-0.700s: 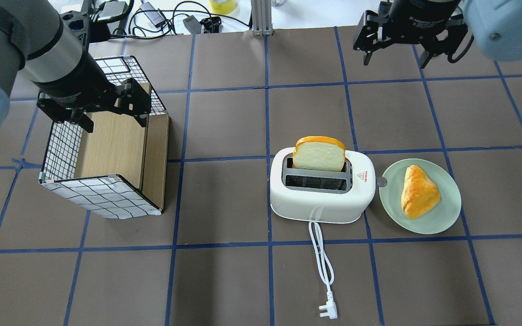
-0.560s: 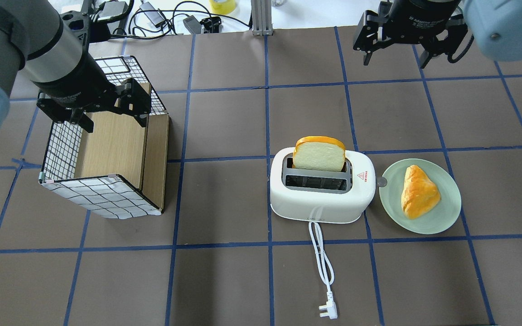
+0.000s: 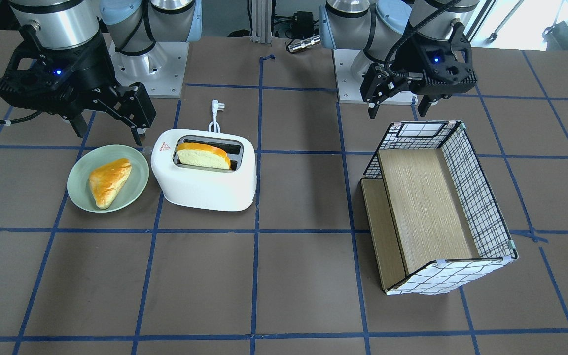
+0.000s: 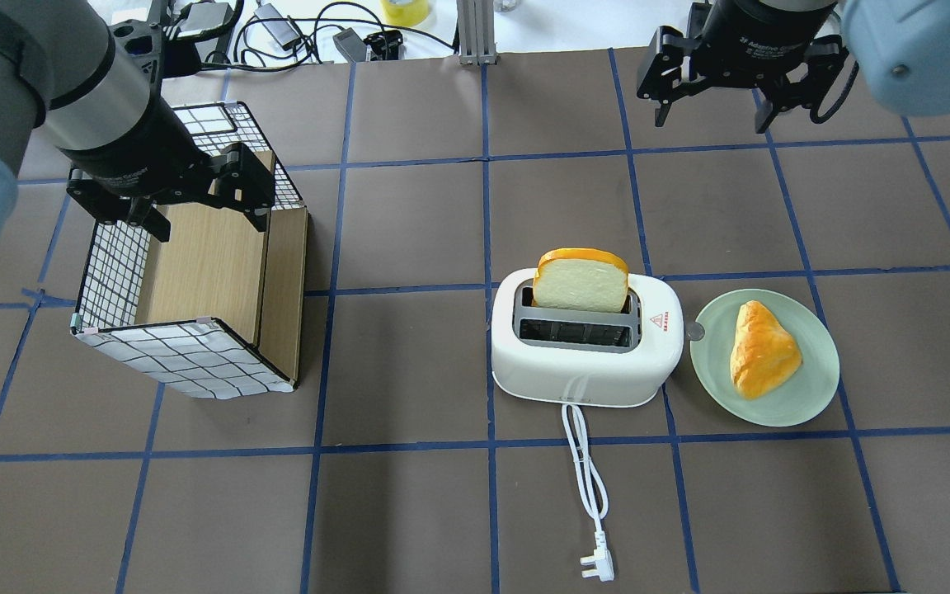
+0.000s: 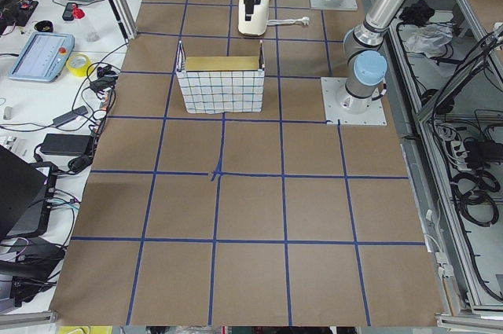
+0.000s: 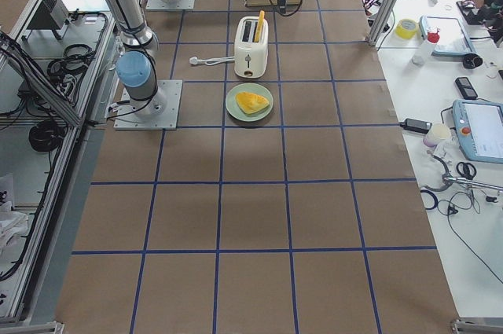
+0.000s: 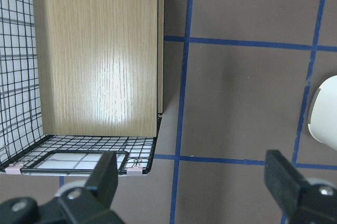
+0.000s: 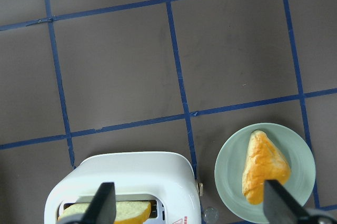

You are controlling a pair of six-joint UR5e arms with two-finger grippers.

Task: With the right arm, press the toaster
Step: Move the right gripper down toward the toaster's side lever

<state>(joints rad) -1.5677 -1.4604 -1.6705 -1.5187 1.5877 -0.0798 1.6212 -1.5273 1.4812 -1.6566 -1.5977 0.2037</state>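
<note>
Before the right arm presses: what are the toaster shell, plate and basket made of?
Toaster: likely plastic, smooth white with a soft sheen, rounded moulded corners.
Plate: pale green, matte; ceramic or plastic, cannot tell.
Basket: black wire grid with white checked liner, probably fabric as its edge sags; wood-grain panels inside, possibly laminate.

White toaster (image 4: 582, 373), pale green plate (image 4: 815, 394), black-checked white basket (image 4: 186, 360).

One toaster (image 4: 582, 373), one bread slice (image 4: 580, 285), one green plate (image 4: 806, 400), one pastry (image 4: 762, 348) and one basket (image 4: 178, 359) are sitting on the desk; two grippers are hovering, the left gripper (image 4: 207, 221) and the right gripper (image 4: 712, 122).
</note>
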